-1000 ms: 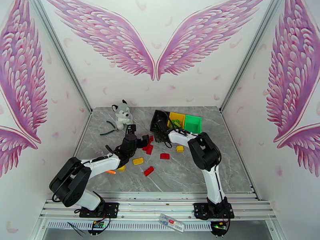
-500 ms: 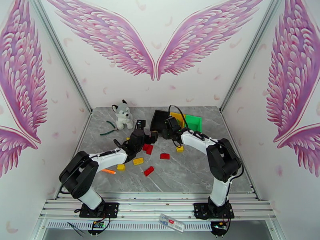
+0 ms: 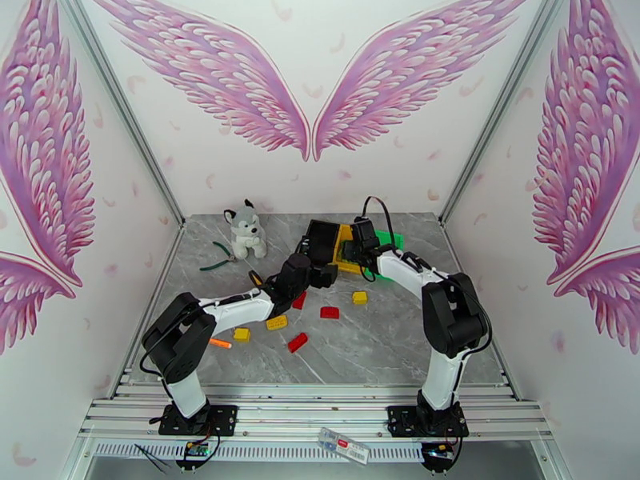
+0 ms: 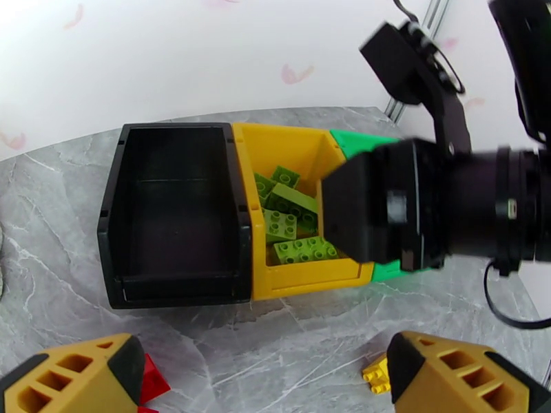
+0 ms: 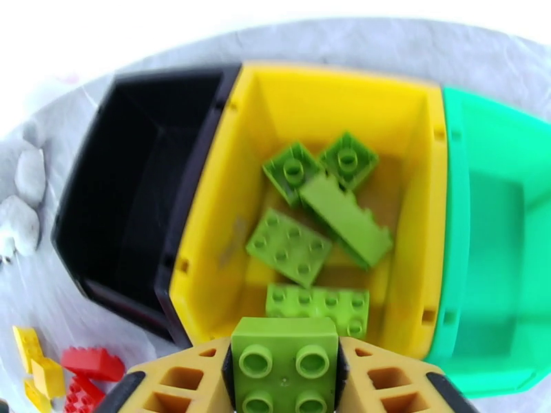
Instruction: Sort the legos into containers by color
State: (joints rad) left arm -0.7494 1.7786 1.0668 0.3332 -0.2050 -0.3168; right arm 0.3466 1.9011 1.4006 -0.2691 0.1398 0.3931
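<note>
Green lego (image 5: 284,359) pinched in right hand (image 5: 284,387) above yellow container (image 5: 330,91), left hand (image 4: 268,366) spread wide, empty

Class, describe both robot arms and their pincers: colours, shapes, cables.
The left arm and right arm have white links and bulky black joints. The left pincer and right pincer have mustard-yellow fingers with cut-out pockets. A black cable loops off the right wrist.

The green lego (image 5: 284,359) in my right hand (image 5: 284,390) is smooth, glossy plastic; my fingers (image 5: 172,387) look matt, hollow-celled plastic. The yellow container (image 5: 413,201) is shiny moulded plastic. The bench (image 4: 289,339) is smooth, marbled grey, faintly sheened. The husky (image 3: 244,231) is fuzzy plush.
</note>
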